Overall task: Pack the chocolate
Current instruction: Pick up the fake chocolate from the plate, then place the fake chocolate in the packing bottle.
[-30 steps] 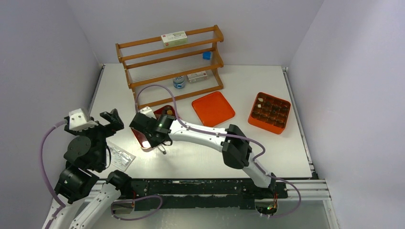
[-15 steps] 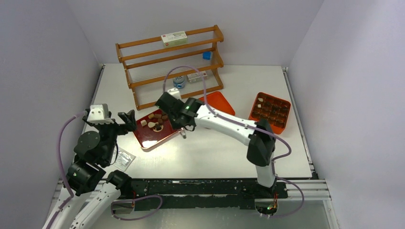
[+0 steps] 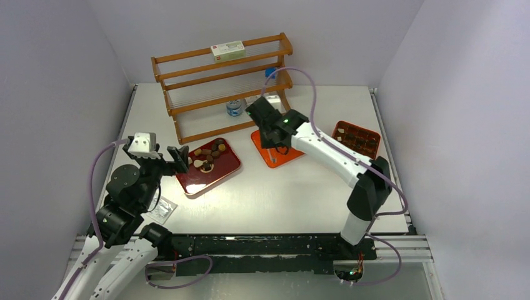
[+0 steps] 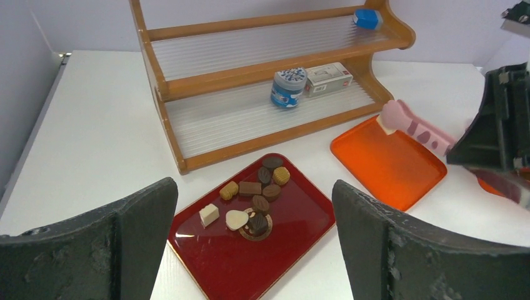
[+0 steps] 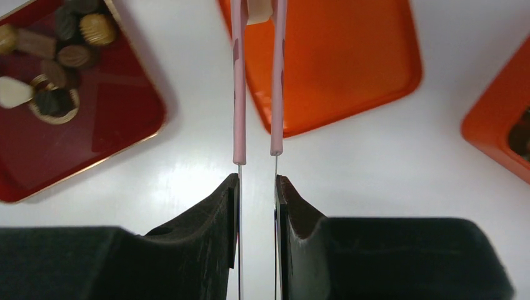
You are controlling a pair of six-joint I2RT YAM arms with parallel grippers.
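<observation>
White counter (image 3: 300, 194) under lavender walls, with a wooden rack (image 3: 222, 81) at the back. Most of the chocolate (image 4: 253, 194) lies clustered at the far end of a red tray (image 3: 215, 176), in front of the rack: dark, brown and cream pieces. The left claw (image 4: 253, 183) hangs released, its jaws spread wide, just left of the tray and looking across it. The right claw (image 5: 257, 184) is clenched on pink tongs (image 5: 239, 94). The tongs' tips pinch a cream piece (image 5: 259, 9) over the edge of an orange lid (image 5: 350, 62) that lies flat just right of the tray. An orange box (image 3: 357, 139) with cells sits farther right, partly hidden behind the right arm.
</observation>
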